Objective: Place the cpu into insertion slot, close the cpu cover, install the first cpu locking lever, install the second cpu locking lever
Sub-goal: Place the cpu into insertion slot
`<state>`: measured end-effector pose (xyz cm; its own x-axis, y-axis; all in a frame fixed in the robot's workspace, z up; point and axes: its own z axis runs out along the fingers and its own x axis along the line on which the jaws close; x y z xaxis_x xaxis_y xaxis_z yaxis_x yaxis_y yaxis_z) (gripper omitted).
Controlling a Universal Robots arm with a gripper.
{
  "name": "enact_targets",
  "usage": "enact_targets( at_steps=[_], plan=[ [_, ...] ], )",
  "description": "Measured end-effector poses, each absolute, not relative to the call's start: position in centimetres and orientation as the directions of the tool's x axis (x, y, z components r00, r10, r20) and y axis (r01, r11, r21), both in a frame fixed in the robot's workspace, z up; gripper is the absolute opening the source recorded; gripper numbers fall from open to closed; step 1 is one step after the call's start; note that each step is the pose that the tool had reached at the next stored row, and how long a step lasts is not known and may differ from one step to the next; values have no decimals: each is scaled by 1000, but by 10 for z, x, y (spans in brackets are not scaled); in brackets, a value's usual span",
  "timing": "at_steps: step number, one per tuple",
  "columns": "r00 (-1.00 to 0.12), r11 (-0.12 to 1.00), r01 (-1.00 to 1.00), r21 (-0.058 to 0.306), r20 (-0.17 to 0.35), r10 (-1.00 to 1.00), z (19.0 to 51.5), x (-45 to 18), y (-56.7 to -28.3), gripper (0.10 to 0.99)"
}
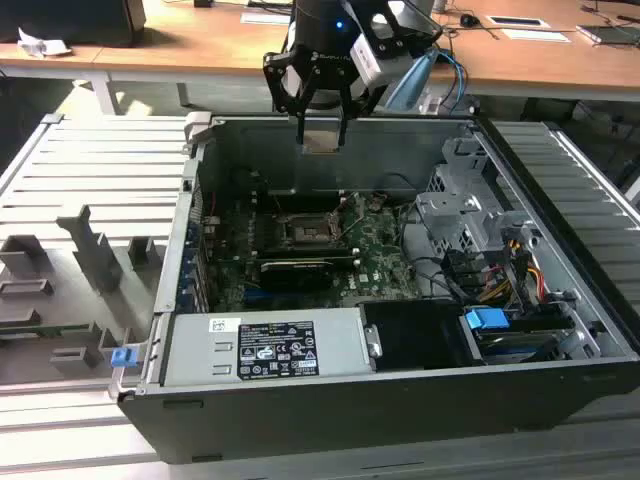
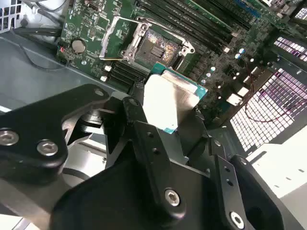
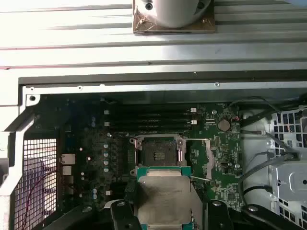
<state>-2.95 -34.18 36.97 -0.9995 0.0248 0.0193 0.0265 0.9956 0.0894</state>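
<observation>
The end effector [image 1: 321, 136] hangs above the far wall of an open computer case [image 1: 400, 405], clenched on the cpu [image 1: 321, 141], which it grips by two opposite edges between its dark fingers [image 1: 300, 128]. In both wrist views the chip's silvery-grey metal face [image 2: 169, 99] is turned toward the camera, with a thin green border showing at its edges [image 3: 164, 200], and it is clear of the green circuit board [image 1: 385, 262], touching nothing but the fingers. The insertion slot [image 3: 159, 154] lies uncovered on that board, a dark square with a metal rim, and holds no chip; in the exterior view it sits near the middle of the board [image 1: 305, 232], below the end effector and toward the camera from it. The cpu cover [image 2: 110, 37] is swung up and away from the socket, its thin frame standing beside the slot with the board visible through its window. A row of long memory slots [image 3: 148, 120] runs just beside the socket, and a round coin battery [image 3: 223, 125] sits on the cover's side of it. A long black card [image 1: 300, 270] lies just beside the socket on its near side in the exterior view. The case rests on a grey ribbed surface [image 1: 90, 170].
</observation>
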Motion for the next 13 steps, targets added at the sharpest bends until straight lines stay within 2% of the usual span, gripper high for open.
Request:
enact_targets(
  at_steps=[5, 13],
  plan=[
    [-995, 991, 100, 89, 19, 99, 369, -30, -342, 529],
    [-993, 989, 114, 89, 20, 113, 366, -30, -342, 529]
  ],
)
